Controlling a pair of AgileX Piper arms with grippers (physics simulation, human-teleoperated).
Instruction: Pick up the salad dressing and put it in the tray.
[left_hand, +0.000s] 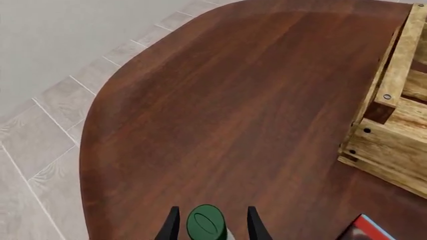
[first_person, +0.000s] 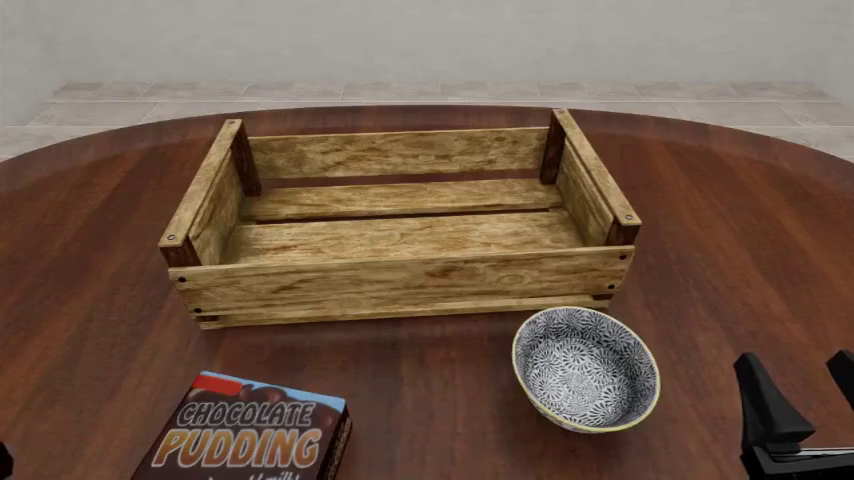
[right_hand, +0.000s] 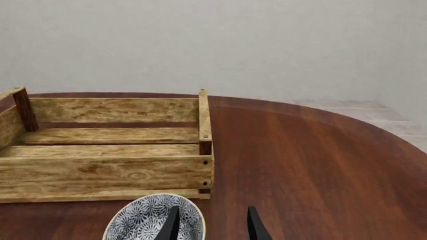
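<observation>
In the left wrist view the salad dressing shows only as a dark green cap (left_hand: 206, 222) with a sliver of white bottle below it. It stands between the two black fingers of my left gripper (left_hand: 213, 210). The fingers are spread wider than the cap, with a gap on each side, so the gripper is open around it. The front view does not show the bottle. The tray (first_person: 400, 275) is a light-wood slatted crate with nothing in it at the table's middle, also seen as the tray (left_hand: 393, 125) and the tray (right_hand: 107, 170). My right gripper (first_person: 797, 375) is open and holds nothing near the front right edge.
A brown chocolate pudding box (first_person: 254, 435) lies at the front left, its corner (left_hand: 363, 231) near the bottle. A blue-patterned bowl (first_person: 585, 368) sits just in front of the crate's right corner, right before my right gripper (right_hand: 211, 220). The table's curved left edge drops to tiled floor (left_hand: 47, 125).
</observation>
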